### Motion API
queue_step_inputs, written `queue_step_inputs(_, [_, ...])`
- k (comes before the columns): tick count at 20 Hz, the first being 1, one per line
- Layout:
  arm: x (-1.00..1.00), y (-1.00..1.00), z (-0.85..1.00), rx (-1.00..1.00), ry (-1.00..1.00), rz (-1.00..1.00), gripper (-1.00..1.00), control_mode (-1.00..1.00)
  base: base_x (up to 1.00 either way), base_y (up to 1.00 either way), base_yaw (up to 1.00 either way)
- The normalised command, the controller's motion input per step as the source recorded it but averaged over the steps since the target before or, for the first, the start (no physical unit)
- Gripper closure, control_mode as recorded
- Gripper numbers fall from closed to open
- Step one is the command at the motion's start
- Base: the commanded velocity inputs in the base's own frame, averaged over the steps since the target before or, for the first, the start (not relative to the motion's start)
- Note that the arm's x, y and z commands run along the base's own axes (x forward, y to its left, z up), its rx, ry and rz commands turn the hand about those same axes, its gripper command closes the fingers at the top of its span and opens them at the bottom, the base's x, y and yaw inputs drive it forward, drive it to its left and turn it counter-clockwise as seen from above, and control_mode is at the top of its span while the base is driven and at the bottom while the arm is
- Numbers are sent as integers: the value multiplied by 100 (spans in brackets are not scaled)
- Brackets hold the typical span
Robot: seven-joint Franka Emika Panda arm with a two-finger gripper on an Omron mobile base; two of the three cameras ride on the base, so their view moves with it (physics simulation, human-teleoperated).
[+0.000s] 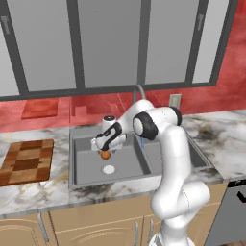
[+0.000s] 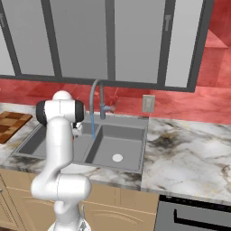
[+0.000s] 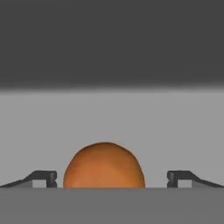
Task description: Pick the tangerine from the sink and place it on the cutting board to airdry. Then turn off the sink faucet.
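Observation:
The tangerine (image 1: 105, 154) is a small orange ball in the left basin of the grey sink (image 1: 85, 166), just behind the white drain (image 1: 109, 169). My gripper (image 1: 104, 149) hangs over it, pointing down. In the hand view the tangerine (image 3: 104, 166) sits between the two fingertips (image 3: 46, 177), with a gap on each side, so the gripper (image 3: 112, 177) is open around it. The faucet (image 2: 93, 97) arches over the sink (image 2: 131, 135) and a thin blue stream of water (image 2: 93, 126) runs from it. The checkered cutting board (image 1: 26, 161) lies on the counter left of the sink.
A reddish reflection of the cutting board (image 1: 41, 108) shows in the red backsplash at the back left. The marble counter (image 1: 221, 137) runs right of the sink, with a wall outlet (image 1: 175, 101) behind it. Grey wall cabinets (image 1: 110, 43) hang overhead. My arm's elbow (image 1: 144, 125) stands over the sink divider.

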Motion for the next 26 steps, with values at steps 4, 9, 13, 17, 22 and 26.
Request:
queue_step_inputs(4, [0,3,-21,0,0,0,-100,-100,0,0,0])
queue_step_inputs(9, [0,8,-22,-1,0,0,-100,-100,0,0,0])
queue_step_inputs(13, [0,6,-17,-1,0,0,100,-100,0,0,0])
queue_step_inputs(17, [-9,0,0,0,-1,0,100,-100,0,0,0])
queue_step_inputs(22, [-25,0,29,0,-7,0,100,-100,0,0,0])
queue_step_inputs(26, [-39,0,66,2,-10,0,100,-100,0,0,0])
